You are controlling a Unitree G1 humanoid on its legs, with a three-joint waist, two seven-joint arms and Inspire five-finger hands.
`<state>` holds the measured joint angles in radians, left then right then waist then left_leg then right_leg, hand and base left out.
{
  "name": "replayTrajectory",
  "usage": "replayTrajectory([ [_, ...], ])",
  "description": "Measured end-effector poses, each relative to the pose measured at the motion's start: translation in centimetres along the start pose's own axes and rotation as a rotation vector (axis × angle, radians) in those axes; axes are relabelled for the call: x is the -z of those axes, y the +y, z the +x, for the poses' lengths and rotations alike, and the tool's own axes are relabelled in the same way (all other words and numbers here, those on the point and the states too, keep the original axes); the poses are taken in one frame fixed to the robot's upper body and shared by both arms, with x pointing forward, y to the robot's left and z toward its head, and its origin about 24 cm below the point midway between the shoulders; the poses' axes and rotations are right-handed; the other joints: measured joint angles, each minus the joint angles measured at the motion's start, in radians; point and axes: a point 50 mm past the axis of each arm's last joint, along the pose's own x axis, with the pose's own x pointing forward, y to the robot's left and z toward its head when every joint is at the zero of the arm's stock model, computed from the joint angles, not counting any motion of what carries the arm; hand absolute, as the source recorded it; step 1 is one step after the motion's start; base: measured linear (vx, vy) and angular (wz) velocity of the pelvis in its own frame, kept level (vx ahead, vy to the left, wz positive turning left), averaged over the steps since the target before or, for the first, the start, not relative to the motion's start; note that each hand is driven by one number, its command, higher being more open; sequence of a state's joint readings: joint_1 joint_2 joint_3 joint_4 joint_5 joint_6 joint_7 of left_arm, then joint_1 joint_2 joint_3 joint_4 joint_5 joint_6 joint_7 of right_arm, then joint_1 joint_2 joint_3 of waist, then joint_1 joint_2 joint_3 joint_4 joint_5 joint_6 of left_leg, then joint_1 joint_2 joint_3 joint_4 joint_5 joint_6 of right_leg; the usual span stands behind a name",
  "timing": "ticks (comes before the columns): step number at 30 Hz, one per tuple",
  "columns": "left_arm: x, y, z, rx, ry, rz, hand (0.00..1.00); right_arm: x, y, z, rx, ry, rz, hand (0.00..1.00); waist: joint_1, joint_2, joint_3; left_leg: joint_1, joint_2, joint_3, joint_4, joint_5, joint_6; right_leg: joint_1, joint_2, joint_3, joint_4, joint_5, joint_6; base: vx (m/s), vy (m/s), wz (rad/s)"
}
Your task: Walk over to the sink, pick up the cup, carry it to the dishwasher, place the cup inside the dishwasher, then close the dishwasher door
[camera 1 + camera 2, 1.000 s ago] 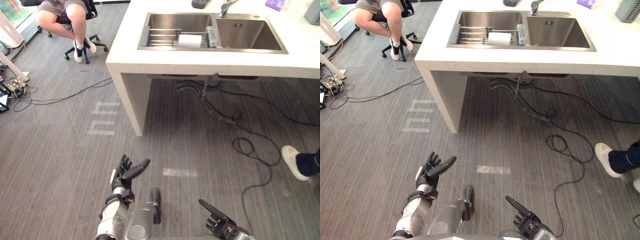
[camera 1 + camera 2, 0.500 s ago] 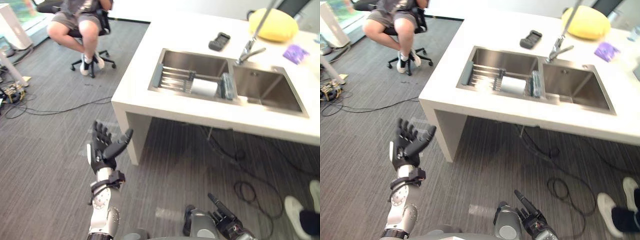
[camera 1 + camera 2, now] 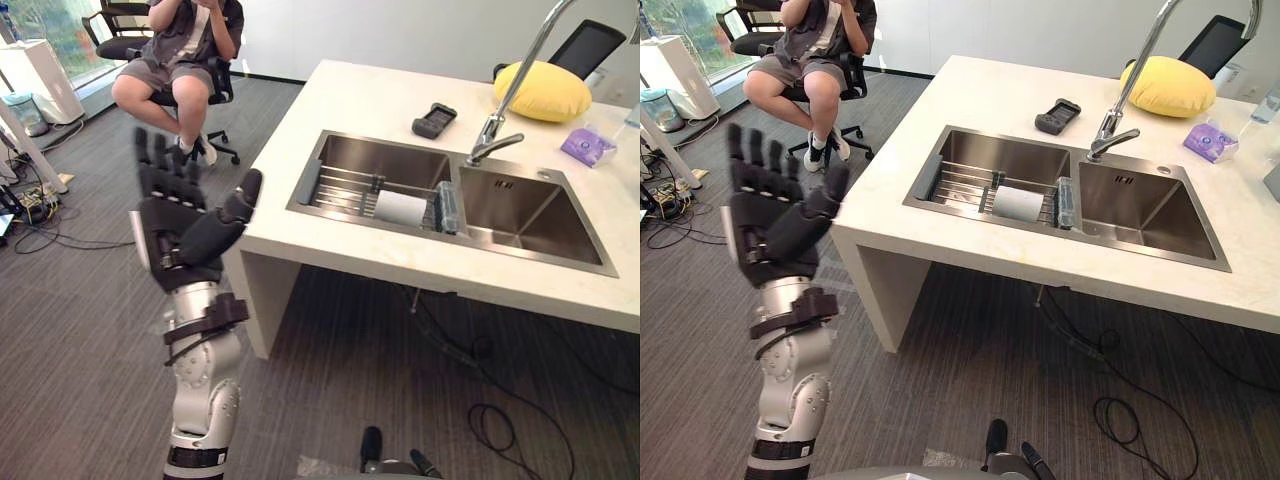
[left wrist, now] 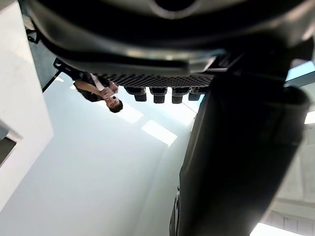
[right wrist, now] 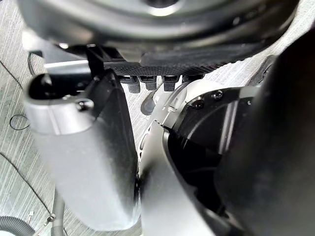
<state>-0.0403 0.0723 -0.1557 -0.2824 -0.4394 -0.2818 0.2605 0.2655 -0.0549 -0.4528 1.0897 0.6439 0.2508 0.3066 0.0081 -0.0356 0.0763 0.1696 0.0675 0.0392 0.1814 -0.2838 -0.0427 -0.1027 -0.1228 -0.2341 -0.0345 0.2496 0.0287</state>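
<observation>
The cup [image 3: 400, 208] is white and lies on its side on a wire rack [image 3: 345, 186] in the left bowl of the sink [image 3: 385, 158]. No hand touches it. A grey-blue scrubber [image 3: 447, 207] stands up just beside the cup, at the wall between the two bowls. The tall bent tap [image 3: 495, 125] stands behind the sink, near the middle. The sink is set into a big white counter [image 3: 340, 100]. On the counter behind the sink lie a small black thing [image 3: 434, 120], a fat yellow cushion [image 3: 542, 92] and a little purple pack [image 3: 588, 147]. The left hand [image 3: 180, 238] is held up high in the air, flat and spread wide, with nothing in it. It is by the near corner of the counter, well apart from the cup. The counter edge and the sink's side wall are between this hand and the cup. The right hand [image 5: 162, 49] is low down near the floor, and it is open. A person [image 3: 185, 50] sits on a black chair [image 3: 215, 95] with wheels, far off to the left past the counter. A white box [image 3: 40, 80] stands by the window there.
</observation>
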Motion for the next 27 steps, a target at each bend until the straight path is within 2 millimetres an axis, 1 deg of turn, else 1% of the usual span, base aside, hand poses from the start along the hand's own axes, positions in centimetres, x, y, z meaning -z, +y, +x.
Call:
replayTrajectory([
  [2, 2.7, -1.8, 0.2, 0.099, 0.155, -0.005, 1.0, -0.1, 0.2, 0.0, 0.001, -0.01, -0.018, 1.0, -0.011, -0.001, 0.0, 0.013, 0.0, 0.006, 0.013, -0.009, 0.006, 0.004, -0.008, -0.002, 0.034, -0.019, 0.002, 0.0, 0.0, 0.0],
  [3, 3.3, -2.1, 0.2, 0.122, 0.188, -0.002, 1.0, -0.2, 0.3, 0.1, 0.001, -0.014, -0.029, 1.0, -0.016, -0.001, -0.001, 0.016, 0.001, 0.012, 0.016, -0.012, 0.007, 0.004, -0.009, -0.004, 0.043, -0.024, 0.0, -0.03, -0.003, -0.03],
  [4, 4.3, -2.8, 0.0, 0.166, 0.256, -0.008, 1.0, -0.3, 0.5, 0.1, 0.0, -0.029, -0.042, 1.0, -0.027, 0.001, -0.001, 0.023, 0.01, 0.042, 0.021, -0.019, 0.003, 0.004, -0.012, -0.012, 0.058, -0.032, 0.001, -0.03, -0.012, -0.09],
  [5, 5.2, -3.4, -0.3, 0.212, 0.317, -0.006, 1.0, -0.4, 0.7, 0.1, 0.001, -0.041, -0.053, 1.0, -0.032, 0.004, -0.004, 0.032, 0.02, 0.074, 0.02, -0.026, 0.008, 0.003, -0.013, -0.021, 0.072, -0.041, -0.002, -0.02, -0.027, -0.13],
  [6, 5.5, -3.7, -0.4, 0.233, 0.346, -0.01, 1.0, -0.4, 0.7, 0.1, 0.003, -0.048, -0.057, 1.0, -0.036, 0.005, -0.005, 0.04, 0.025, 0.092, 0.016, -0.027, 0.007, 0.003, -0.014, -0.026, 0.079, -0.047, -0.005, 0.0, -0.039, -0.17],
  [7, 5.8, -4.0, -0.5, 0.264, 0.383, -0.021, 1.0, -0.4, 0.8, 0.2, 0.009, -0.053, -0.066, 1.0, -0.051, 0.008, -0.008, 0.055, 0.037, 0.129, 0.004, -0.027, 0.004, -0.001, -0.017, -0.041, 0.096, -0.063, -0.01, 0.02, -0.054, -0.22],
  [8, 5.9, -4.3, -0.5, 0.29, 0.396, -0.029, 1.0, -0.6, 1.0, 0.2, 0.005, -0.06, -0.072, 1.0, -0.057, 0.011, -0.01, 0.07, 0.046, 0.167, -0.012, -0.023, -0.002, -0.013, -0.017, -0.052, 0.119, -0.077, -0.011, 0.04, -0.049, -0.23],
  [10, 5.7, -4.6, -0.1, 0.31, 0.385, -0.036, 1.0, -0.8, 0.8, 0.2, 0.013, -0.074, -0.069, 1.0, -0.056, 0.021, -0.019, 0.084, 0.049, 0.191, -0.041, -0.015, -0.012, -0.04, -0.015, -0.055, 0.154, -0.094, -0.012, 0.07, -0.029, -0.31],
  [11, 5.5, -4.7, 0.3, 0.315, 0.373, -0.032, 1.0, -0.9, 0.6, 0.1, 0.021, -0.076, -0.062, 1.0, -0.057, 0.031, -0.025, 0.094, 0.054, 0.204, -0.059, -0.003, -0.03, -0.055, -0.011, -0.054, 0.178, -0.105, -0.003, 0.1, -0.01, -0.3],
  [12, 5.4, -4.7, 0.4, 0.318, 0.367, -0.031, 1.0, -0.9, 0.6, 0.1, 0.024, -0.078, -0.052, 1.0, -0.059, 0.036, -0.025, 0.102, 0.057, 0.21, -0.068, 0.001, -0.034, -0.061, -0.005, -0.054, 0.191, -0.116, -0.004, 0.14, -0.02, -0.23],
  [13, 5.2, -4.7, 0.7, 0.317, 0.358, -0.026, 1.0, -1.1, 0.8, 0.2, 0.022, -0.082, -0.038, 1.0, -0.069, 0.047, -0.027, 0.117, 0.065, 0.22, -0.083, 0.008, -0.047, -0.072, 0.003, -0.057, 0.219, -0.138, -0.003, 0.17, -0.032, -0.11],
  [14, 5.3, -4.4, 0.7, 0.311, 0.359, -0.017, 1.0, -1.2, 0.9, 0.3, 0.02, -0.082, -0.033, 1.0, -0.083, 0.055, -0.031, 0.125, 0.071, 0.231, -0.078, 0.019, -0.067, -0.074, 0.006, -0.064, 0.244, -0.163, -0.006, 0.21, -0.035, -0.15],
  [15, 5.5, -4.2, 0.7, 0.305, 0.367, 0.009, 1.0, -1.0, 0.8, 0.3, 0.024, -0.078, -0.029, 1.0, -0.082, 0.055, -0.032, 0.118, 0.071, 0.251, -0.033, 0.026, -0.079, -0.073, 0.004, -0.065, 0.26, -0.18, -0.009, 0.18, -0.035, -0.21],
  [16, 5.7, -3.9, 0.6, 0.298, 0.373, 0.027, 1.0, -1.1, 0.8, 0.4, 0.026, -0.077, -0.027, 1.0, -0.08, 0.055, -0.032, 0.106, 0.075, 0.261, 0.018, 0.029, -0.084, -0.071, 0.002, -0.065, 0.271, -0.19, -0.015, 0.14, -0.053, -0.4],
  [17, 5.8, -3.6, 0.6, 0.283, 0.377, 0.047, 1.0, -1.3, 0.9, 0.4, 0.027, -0.078, -0.031, 1.0, -0.079, 0.056, -0.032, 0.075, 0.089, 0.267, 0.115, 0.033, -0.093, -0.065, 0.0, -0.068, 0.283, -0.208, -0.02, 0.19, -0.158, -0.42],
  [18, 5.8, -3.6, 0.6, 0.27, 0.376, 0.044, 1.0, -1.7, 0.9, 0.4, 0.029, -0.084, -0.037, 1.0, -0.083, 0.065, -0.03, -0.005, 0.12, 0.252, 0.322, 0.062, -0.14, -0.045, 0.002, -0.066, 0.292, -0.241, -0.024, 0.2, -0.178, -0.29],
  [19, 5.8, -3.7, 0.7, 0.271, 0.373, 0.041, 1.0, -1.9, 0.7, 0.3, 0.032, -0.088, -0.041, 1.0, -0.086, 0.076, -0.024, -0.041, 0.139, 0.234, 0.409, 0.087, -0.147, -0.032, 0.008, -0.068, 0.29, -0.251, -0.029, 0.25, -0.203, -0.12],
  [20, 5.9, -3.9, 0.6, 0.275, 0.374, 0.034, 1.0, -2.3, 0.5, 0.1, 0.04, -0.094, -0.047, 1.0, -0.092, 0.096, -0.013, -0.091, 0.167, 0.204, 0.535, 0.145, -0.122, -0.002, 0.024, -0.071, 0.274, -0.266, -0.039, 0.21, -0.122, -0.15],
  [21, 6.3, -3.6, 0.5, 0.262, 0.391, 0.041, 1.0, -2.7, -0.2, -0.2, 0.059, -0.1, -0.053, 1.0, -0.09, 0.11, 0.001, -0.165, 0.197, 0.156, 0.704, 0.307, -0.086, 0.066, 0.045, -0.054, 0.219, -0.278, -0.058, 0.22, -0.085, -0.23],
  [22, 6.4, -3.4, 0.5, 0.255, 0.398, 0.047, 1.0, -2.8, -0.4, -0.3, 0.064, -0.104, -0.054, 1.0, -0.087, 0.111, 0.002, -0.185, 0.197, 0.144, 0.747, 0.289, -0.084, 0.089, 0.049, -0.046, 0.203, -0.277, -0.064, 0.26, -0.072, -0.34],
  [23, 6.6, -3.2, 0.5, 0.252, 0.406, 0.053, 1.0, -2.8, -0.9, -0.5, 0.076, -0.113, -0.032, 1.0, -0.086, 0.112, 0.002, -0.221, 0.193, 0.14, 0.778, 0.215, -0.08, 0.116, 0.05, -0.039, 0.182, -0.278, -0.071, 0.22, -0.067, -0.28],
  [24, 6.6, -3.2, 0.5, 0.253, 0.408, 0.055, 1.0, -3.0, -1.1, -0.6, 0.081, -0.13, -0.011, 1.0, -0.086, 0.109, 0.003, -0.252, 0.186, 0.144, 0.769, 0.159, -0.072, 0.137, 0.049, -0.035, 0.159, -0.279, -0.072, 0.26, -0.098, -0.32],
  [25, 6.6, -3.1, 0.5, 0.255, 0.407, 0.059, 1.0, -3.2, -1.3, -0.7, 0.085, -0.145, 0.004, 1.0, -0.081, 0.106, 0.006, -0.281, 0.173, 0.163, 0.71, 0.112, -0.063, 0.162, 0.048, -0.024, 0.131, -0.277, -0.069, 0.25, -0.069, -0.39],
  [26, 6.6, -3.1, 0.5, 0.254, 0.406, 0.062, 1.0, -3.5, -1.3, -0.8, 0.083, -0.153, -0.014, 1.0, -0.072, 0.102, 0.008, -0.291, 0.155, 0.176, 0.621, 0.099, -0.05, 0.185, 0.047, -0.008, 0.111, -0.27, -0.058, 0.31, -0.039, -0.38],
  [27, 6.5, -3.1, 0.5, 0.254, 0.404, 0.063, 1.0, -3.7, -1.2, -0.8, 0.081, -0.158, -0.021, 1.0, -0.069, 0.1, 0.009, -0.293, 0.149, 0.182, 0.577, 0.099, -0.049, 0.197, 0.047, -0.001, 0.103, -0.271, -0.055, 0.27, 0.004, -0.42],
])
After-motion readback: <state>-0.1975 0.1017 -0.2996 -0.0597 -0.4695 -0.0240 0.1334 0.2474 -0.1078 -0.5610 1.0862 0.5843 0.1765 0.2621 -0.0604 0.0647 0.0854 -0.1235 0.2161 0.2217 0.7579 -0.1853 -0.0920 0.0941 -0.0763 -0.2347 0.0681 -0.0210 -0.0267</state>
